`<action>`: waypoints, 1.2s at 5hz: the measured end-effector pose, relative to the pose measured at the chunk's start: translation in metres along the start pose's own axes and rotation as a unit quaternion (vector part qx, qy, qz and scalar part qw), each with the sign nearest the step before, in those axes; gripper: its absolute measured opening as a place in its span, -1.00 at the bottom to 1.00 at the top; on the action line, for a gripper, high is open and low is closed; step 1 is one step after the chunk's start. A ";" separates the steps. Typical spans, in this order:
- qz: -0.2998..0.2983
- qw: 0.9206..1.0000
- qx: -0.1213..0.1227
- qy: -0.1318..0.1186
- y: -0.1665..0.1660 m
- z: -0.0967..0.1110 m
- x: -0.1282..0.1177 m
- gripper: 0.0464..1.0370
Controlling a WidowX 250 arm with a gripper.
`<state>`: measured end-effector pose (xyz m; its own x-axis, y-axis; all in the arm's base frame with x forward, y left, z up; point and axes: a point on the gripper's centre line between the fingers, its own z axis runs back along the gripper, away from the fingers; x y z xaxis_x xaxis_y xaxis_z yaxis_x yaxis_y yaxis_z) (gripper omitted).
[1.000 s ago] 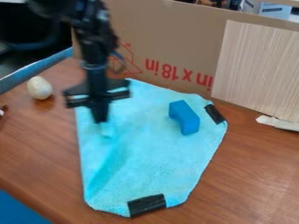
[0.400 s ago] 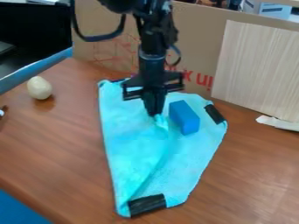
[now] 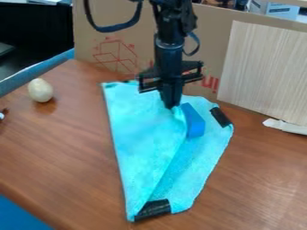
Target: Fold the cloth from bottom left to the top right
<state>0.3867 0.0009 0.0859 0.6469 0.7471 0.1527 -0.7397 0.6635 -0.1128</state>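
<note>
Light is bright and mostly even, source can't be told, with pale soft glare on the right part of the brown wood-grain table (image 3: 258,179), 1 soft dark shadow at the base of the off-white egg-shaped object (image 3: 40,90), and deep darkness at upper left.
</note>
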 end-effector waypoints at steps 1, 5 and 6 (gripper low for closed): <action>-0.001 1.000 -0.016 -0.008 -0.018 0.014 0.001 -0.99; 0.029 0.999 -0.009 -0.021 -0.065 -0.009 0.005 -0.13; 0.025 1.000 -0.004 -0.005 -0.059 -0.018 -0.003 0.49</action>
<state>0.4318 -0.0394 0.0747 0.6070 0.7790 0.1572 -0.7697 0.6255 -0.1275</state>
